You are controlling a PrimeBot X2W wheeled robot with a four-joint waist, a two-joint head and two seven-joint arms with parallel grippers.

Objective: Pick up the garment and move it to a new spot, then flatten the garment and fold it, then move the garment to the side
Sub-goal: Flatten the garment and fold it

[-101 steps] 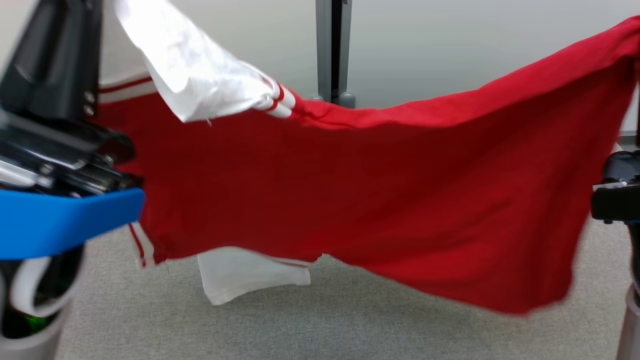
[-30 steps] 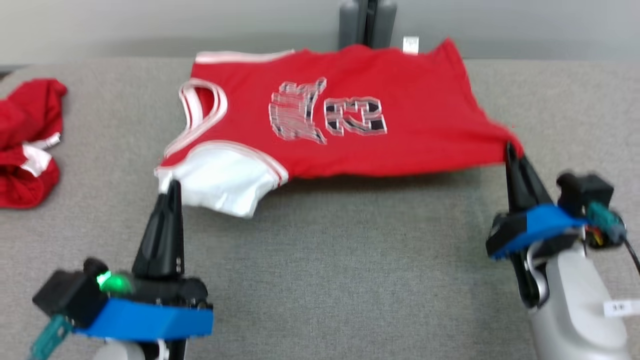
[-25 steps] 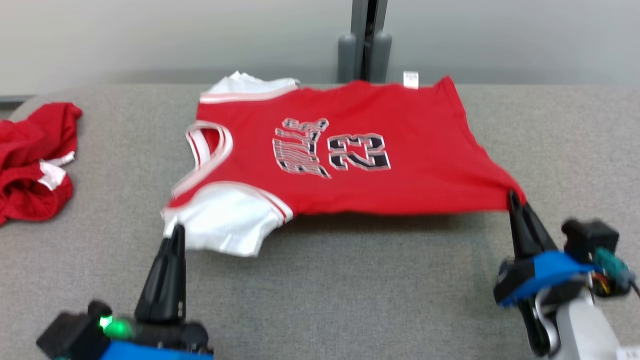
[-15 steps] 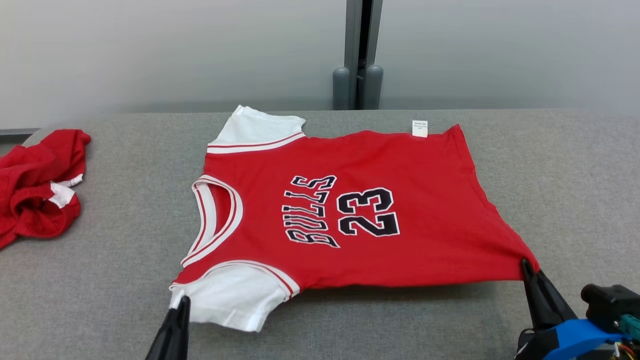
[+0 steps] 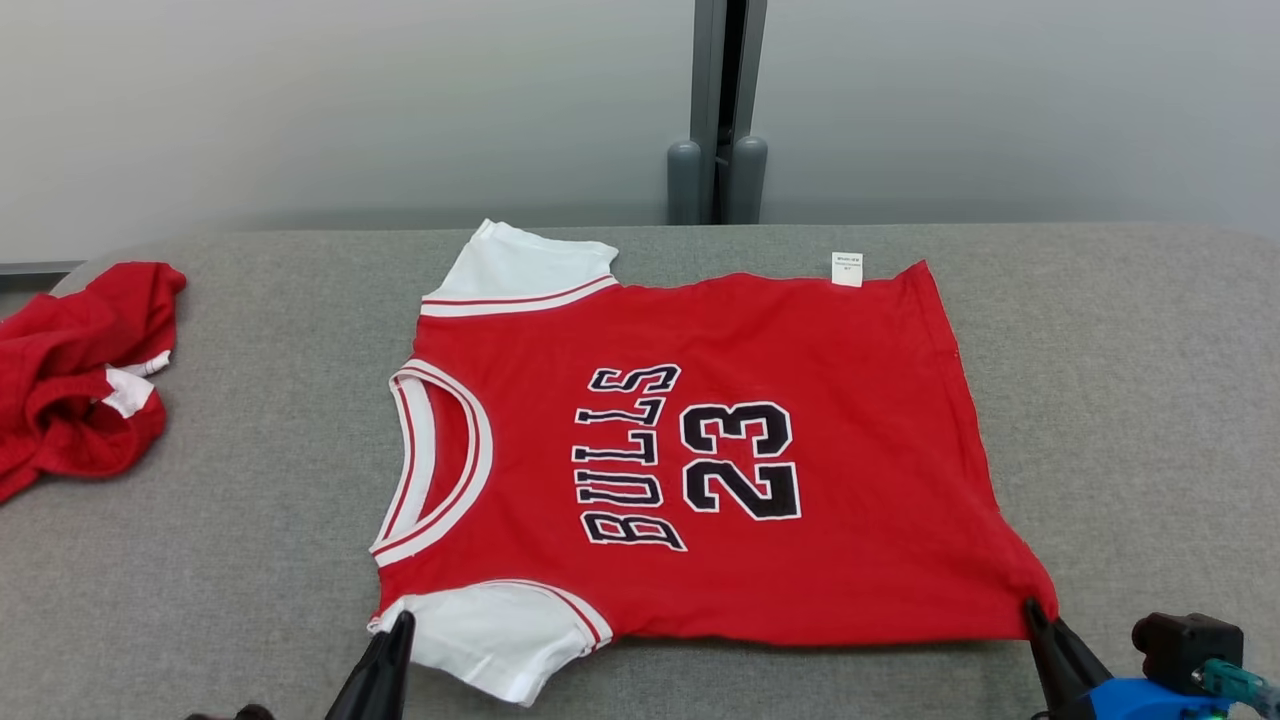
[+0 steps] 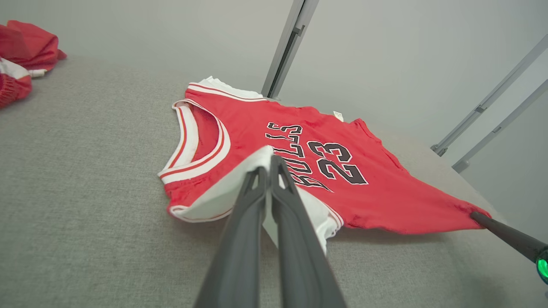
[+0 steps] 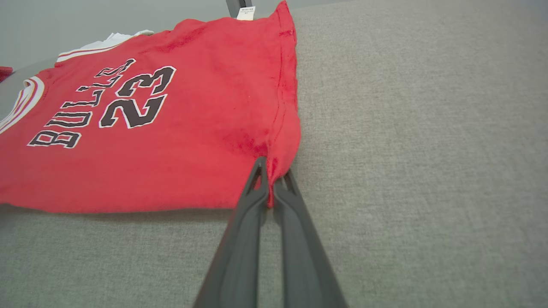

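While the red Bulls jersey [image 5: 700, 460] lies flat on the worktop [image 5: 1130, 400], the left gripper's [image 6: 269, 166] fingers pinch its white sleeve at 7 o'clock; the right gripper's [image 7: 269, 169] fingers clamp its hem corner at 5 o'clock; a crumpled red garment [image 5: 70, 370] sits at 9 o'clock.

garment [image 5: 850, 400] on table [image 5: 1150, 400] centre | crumpled cloth [image 5: 70, 400] at left edge | post [image 5: 715, 100] behind table

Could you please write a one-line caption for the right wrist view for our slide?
The right end effector pinches the hem corner of a red jersey spread on the grey surface.
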